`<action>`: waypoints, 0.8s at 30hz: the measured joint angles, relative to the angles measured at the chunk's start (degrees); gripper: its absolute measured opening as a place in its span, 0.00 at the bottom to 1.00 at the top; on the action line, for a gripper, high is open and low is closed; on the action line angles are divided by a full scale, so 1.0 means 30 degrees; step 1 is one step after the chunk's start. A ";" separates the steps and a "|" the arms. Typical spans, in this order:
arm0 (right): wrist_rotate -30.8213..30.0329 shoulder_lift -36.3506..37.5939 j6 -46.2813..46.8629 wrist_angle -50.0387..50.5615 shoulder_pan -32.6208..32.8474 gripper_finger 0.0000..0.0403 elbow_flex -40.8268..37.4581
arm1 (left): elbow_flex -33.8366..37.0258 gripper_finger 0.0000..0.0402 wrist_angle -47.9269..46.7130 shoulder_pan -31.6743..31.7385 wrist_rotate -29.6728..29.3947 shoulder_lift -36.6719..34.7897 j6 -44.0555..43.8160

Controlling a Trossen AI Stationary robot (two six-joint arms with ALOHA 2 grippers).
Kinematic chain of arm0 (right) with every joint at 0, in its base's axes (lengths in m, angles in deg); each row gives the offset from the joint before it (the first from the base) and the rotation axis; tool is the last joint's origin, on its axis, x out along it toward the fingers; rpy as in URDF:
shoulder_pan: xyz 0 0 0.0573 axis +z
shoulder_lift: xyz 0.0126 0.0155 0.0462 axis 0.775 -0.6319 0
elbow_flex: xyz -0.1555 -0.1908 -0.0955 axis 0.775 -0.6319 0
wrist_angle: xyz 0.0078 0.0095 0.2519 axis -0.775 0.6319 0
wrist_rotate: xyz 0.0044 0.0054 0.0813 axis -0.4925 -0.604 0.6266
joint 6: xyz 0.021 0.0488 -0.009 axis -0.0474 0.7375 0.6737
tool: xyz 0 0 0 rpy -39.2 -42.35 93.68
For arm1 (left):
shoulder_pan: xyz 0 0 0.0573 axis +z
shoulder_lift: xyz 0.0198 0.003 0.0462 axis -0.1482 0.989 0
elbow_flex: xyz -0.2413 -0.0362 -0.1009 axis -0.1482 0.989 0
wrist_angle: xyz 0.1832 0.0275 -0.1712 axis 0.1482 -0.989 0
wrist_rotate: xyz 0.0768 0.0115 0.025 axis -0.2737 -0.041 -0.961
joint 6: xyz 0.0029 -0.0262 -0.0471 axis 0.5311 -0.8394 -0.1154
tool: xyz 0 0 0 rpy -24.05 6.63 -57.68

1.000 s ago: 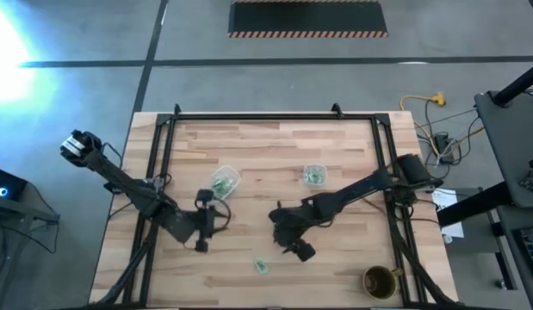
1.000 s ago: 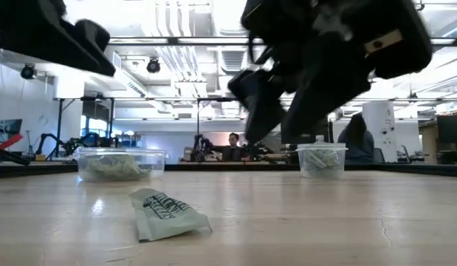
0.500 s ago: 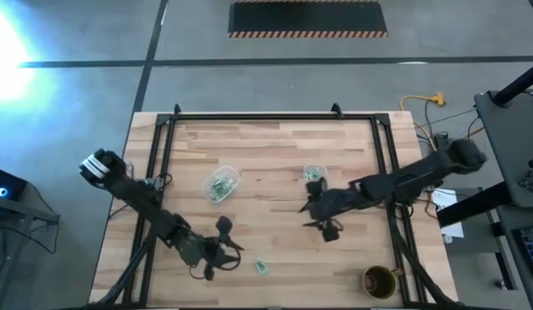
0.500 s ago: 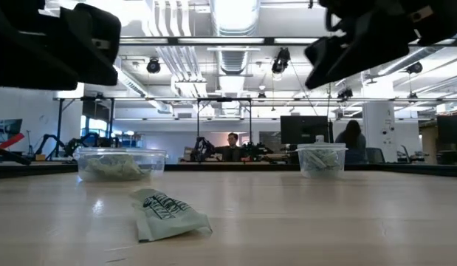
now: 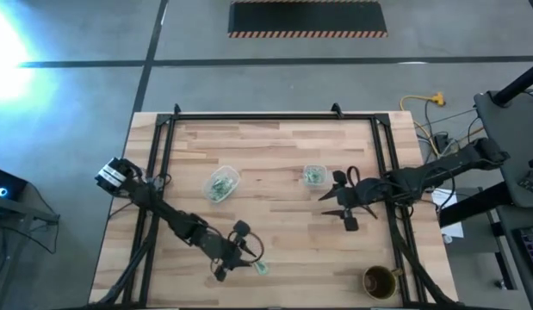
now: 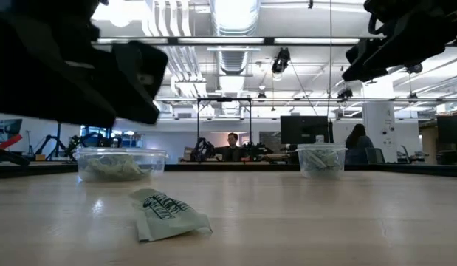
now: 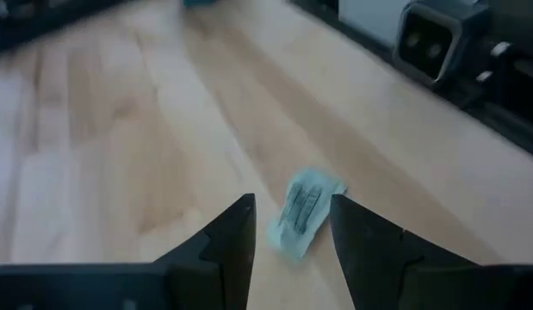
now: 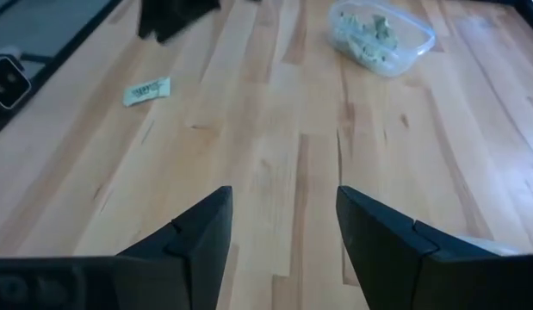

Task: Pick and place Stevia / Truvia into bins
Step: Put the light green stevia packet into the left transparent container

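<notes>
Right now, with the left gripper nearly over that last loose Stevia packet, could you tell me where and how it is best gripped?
The Stevia packet lies flat on the table, slightly crumpled, below and just beyond the open fingers of the left gripper. Probably best to come straight down from above and pinch across its short width near the middle; the lifted, wrinkled edge seen in the low view should give the fingertips purchase.

Robotics lab: exposed ceiling ducts (image 6: 228,55), monitors (image 6: 305,130), seated person (image 6: 232,146)

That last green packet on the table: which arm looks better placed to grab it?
The left. Its gripper hangs above and just short of the packet, jaws part open, not yet astride it. The right gripper is farther off, empty, beside the smaller bin.
</notes>
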 joint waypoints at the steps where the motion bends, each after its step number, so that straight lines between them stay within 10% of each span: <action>1: 0.0000 0.0262 0.0005 -0.0028 0.0000 0.49 -0.0142 | 0.0009 0.34 -0.0026 0.0188 0.0240 0.0178 -0.0277; 24: 0.0058 0.0284 0.0336 -0.0448 0.0000 0.49 -0.0401 | -0.2488 0.33 -0.2298 0.2077 0.4560 0.3347 -0.2211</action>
